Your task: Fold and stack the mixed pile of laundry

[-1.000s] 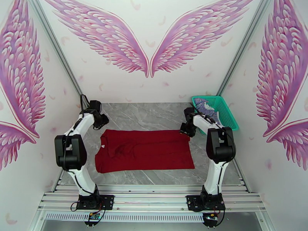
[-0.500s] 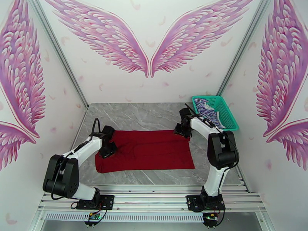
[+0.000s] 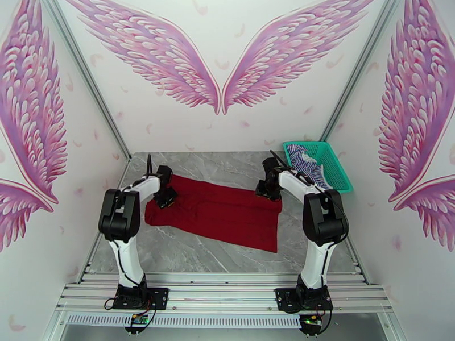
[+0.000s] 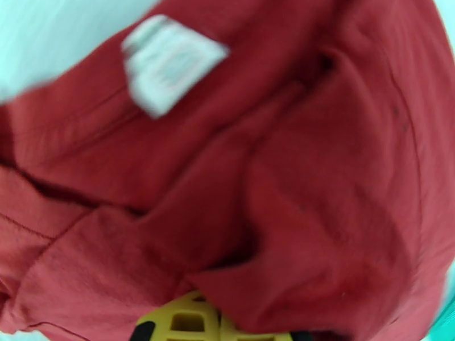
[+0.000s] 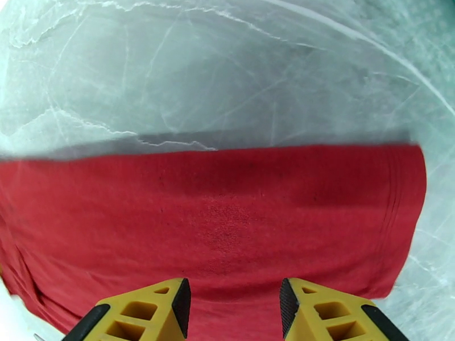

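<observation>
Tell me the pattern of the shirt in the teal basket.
Shirt: blue-and-white stripes, top external view.

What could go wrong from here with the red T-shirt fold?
1. The left gripper is shut on bunched cloth near the white tag of the dark red T-shirt; pulling may crease the fold or slip the grip.
2. The right gripper hangs open over the hem, holding nothing, so that end could drag; the shirt lies skewed on the table.
3. The right arm sits close to the teal basket and could snag it.
</observation>
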You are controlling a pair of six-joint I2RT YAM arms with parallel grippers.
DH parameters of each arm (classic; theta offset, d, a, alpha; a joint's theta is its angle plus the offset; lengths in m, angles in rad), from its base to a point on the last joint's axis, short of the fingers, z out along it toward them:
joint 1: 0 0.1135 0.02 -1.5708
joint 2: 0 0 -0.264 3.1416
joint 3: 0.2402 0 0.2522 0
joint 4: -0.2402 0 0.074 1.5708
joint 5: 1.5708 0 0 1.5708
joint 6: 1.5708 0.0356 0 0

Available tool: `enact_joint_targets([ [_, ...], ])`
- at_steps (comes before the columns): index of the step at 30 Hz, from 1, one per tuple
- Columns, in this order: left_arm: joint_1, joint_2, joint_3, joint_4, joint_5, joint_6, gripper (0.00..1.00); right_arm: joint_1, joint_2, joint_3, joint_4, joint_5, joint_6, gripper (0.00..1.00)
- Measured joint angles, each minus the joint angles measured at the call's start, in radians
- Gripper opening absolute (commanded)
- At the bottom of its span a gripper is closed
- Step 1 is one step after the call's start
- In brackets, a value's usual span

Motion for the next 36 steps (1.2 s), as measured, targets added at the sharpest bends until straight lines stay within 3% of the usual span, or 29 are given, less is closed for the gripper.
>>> enact_joint_targets([
  [7, 0.033, 0.332, 0.503, 0.054, 0.092, -0.01, 0.0, 0.0, 0.071, 0.025, -0.033, 0.027, -0.021, 0.34],
  [11, 0.03, 0.459, 0.685, 0.099, 0.144, -0.018, 0.0, 0.006, 0.088, 0.004, -0.047, 0.029, -0.019, 0.34],
  [21, 0.011, 0.481, 0.671, 0.292, 0.138, -0.063, 0.01, 0.146, -0.061, -0.253, 0.011, 0.01, 0.056, 0.35],
  [31, 0.003, 0.482, 0.727, 0.178, 0.118, -0.03, 0.27, 0.341, -0.179, -0.409, 0.009, -0.01, 0.146, 0.35],
  [36, 0.003, 0.475, 0.761, 0.096, 0.12, 0.052, 0.42, 0.358, -0.189, -0.404, -0.064, 0.01, 0.14, 0.39],
])
